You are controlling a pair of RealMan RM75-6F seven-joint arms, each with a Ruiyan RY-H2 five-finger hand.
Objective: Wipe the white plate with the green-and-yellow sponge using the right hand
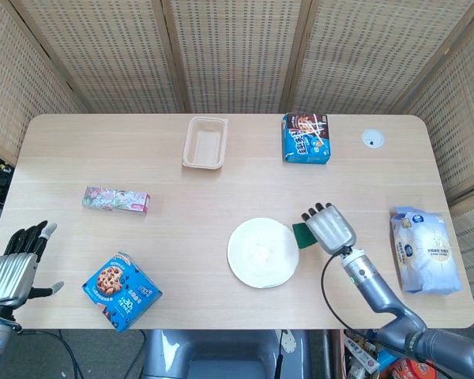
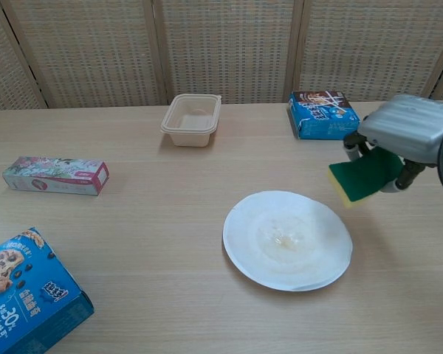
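Right hand (image 1: 329,227): shiny silver metal back with ridges, black fingers (image 1: 315,212) with pale grey tips. Grey round wrist and forearm (image 1: 373,288), thin black cable (image 1: 329,286) looping beside it. Left hand (image 1: 13,266): same ribbed silver back, black fingers (image 1: 25,238), pale grey tips, grey thumb.

White plate (image 2: 288,240) on pale wood-grain worktop (image 2: 155,221); green-and-yellow sponge (image 2: 364,175) in silver-grey right hand (image 2: 404,138). Beige tray (image 2: 192,119); blue cookie box (image 2: 22,299); floral pink-ended carton (image 2: 55,175).
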